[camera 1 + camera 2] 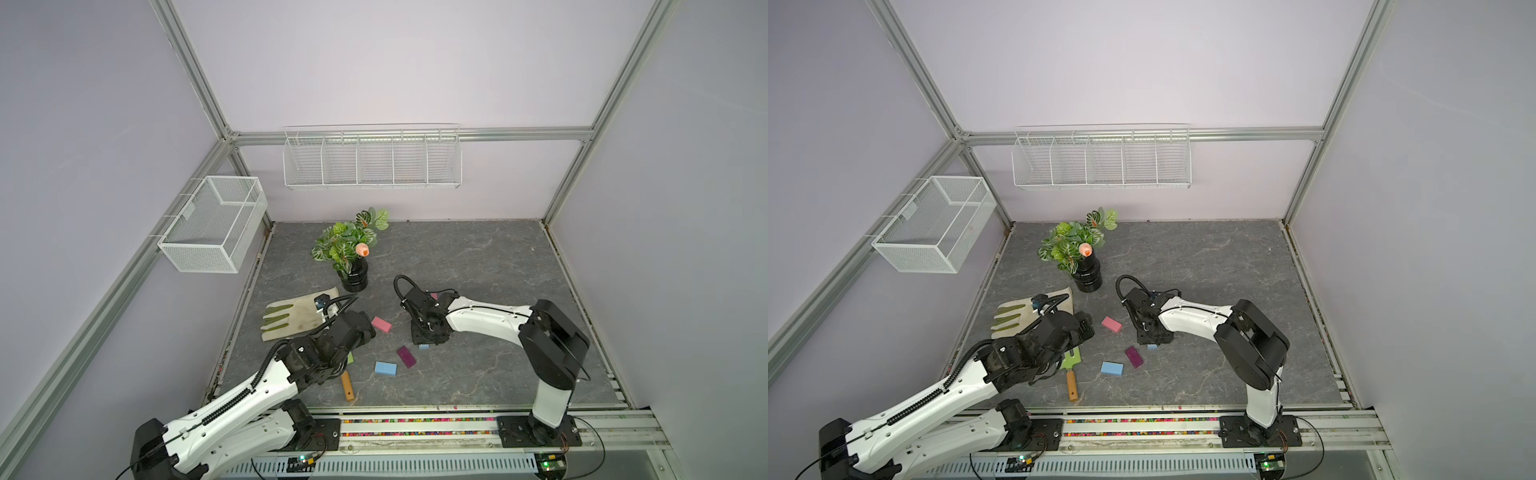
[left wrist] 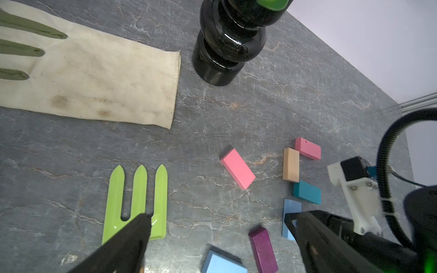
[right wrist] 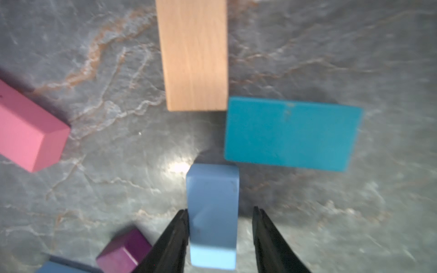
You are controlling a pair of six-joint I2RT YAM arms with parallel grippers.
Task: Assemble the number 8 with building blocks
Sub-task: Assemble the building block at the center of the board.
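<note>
In the right wrist view my right gripper (image 3: 220, 209) is open around a light blue block (image 3: 212, 212) that lies on the table; one finger is at its side and a gap shows at the other. This block lines up below a tan block (image 3: 194, 54) and beside a teal block (image 3: 290, 134). A pink block (image 2: 308, 148) lies at the tan block's far end. Loose on the table are another pink block (image 1: 381, 324), a dark purple block (image 1: 406, 356) and a second light blue block (image 1: 385, 368). My left gripper (image 2: 217, 216) hangs open above the table with nothing between its fingers.
A green garden fork (image 2: 139, 201) with a wooden handle (image 1: 347, 386) lies under the left arm. A cream glove (image 1: 297, 316) lies at the left, and a black vase (image 1: 354, 276) with a plant stands behind it. Wire baskets (image 1: 372, 158) hang on the back and left walls.
</note>
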